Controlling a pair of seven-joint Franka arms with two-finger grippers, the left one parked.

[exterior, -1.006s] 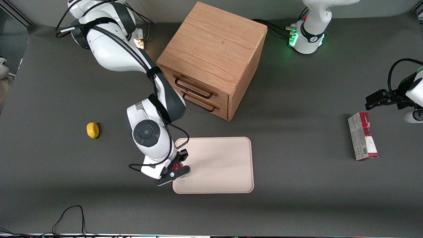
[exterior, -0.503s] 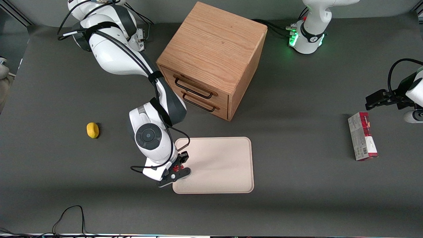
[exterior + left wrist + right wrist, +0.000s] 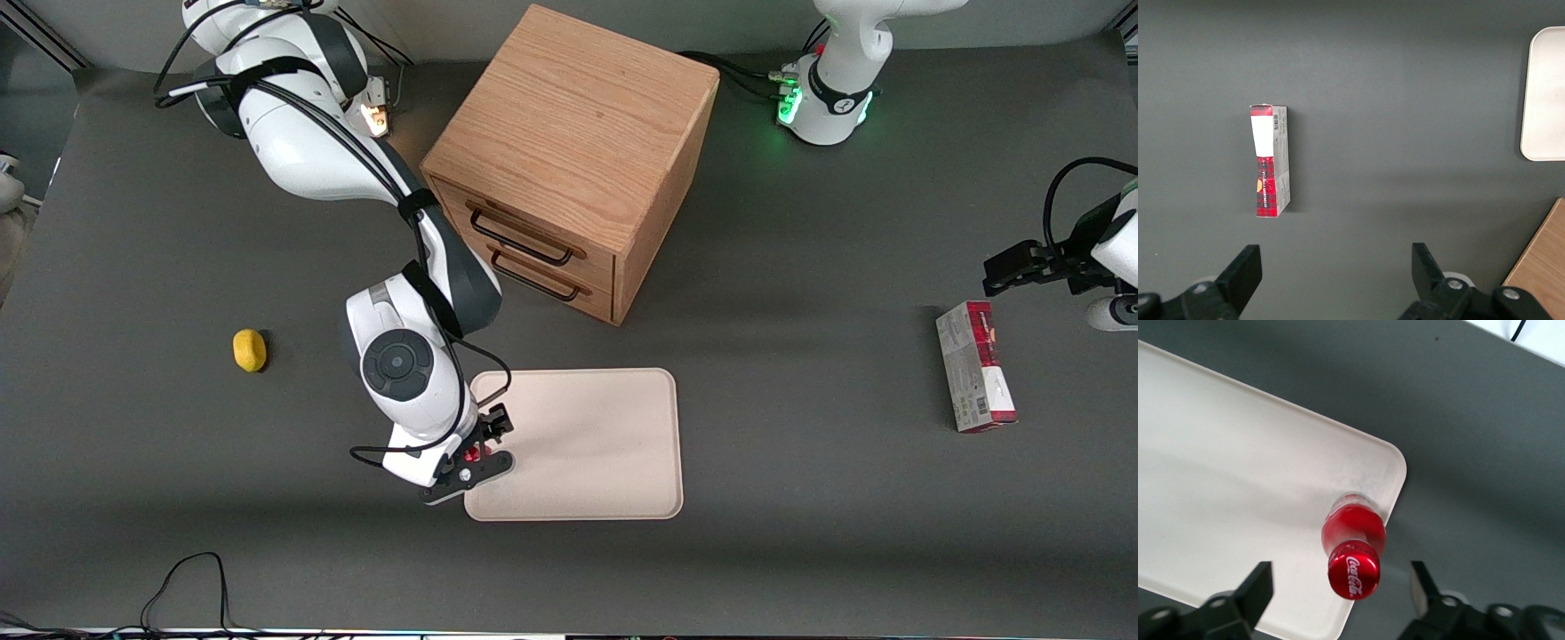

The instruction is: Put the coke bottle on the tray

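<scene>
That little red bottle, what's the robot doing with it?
The small coke bottle with the red cap stands upright on the big cream tray, close to the tray's corner nearest the working arm's end of the table. The right arm's tool hangs just above it with its fingers spread wide on either side, not touching. The bottle looks put down and let go.

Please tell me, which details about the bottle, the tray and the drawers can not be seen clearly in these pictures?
- Coke bottle: front view, mostly covered by the open gripper.
- Bottle label text: right wrist view, seen from above, only the cap is readable.
- Tray: left wrist view, cut by the frame edge.
- Wooden drawer box: contents hidden, drawers closed.
</scene>
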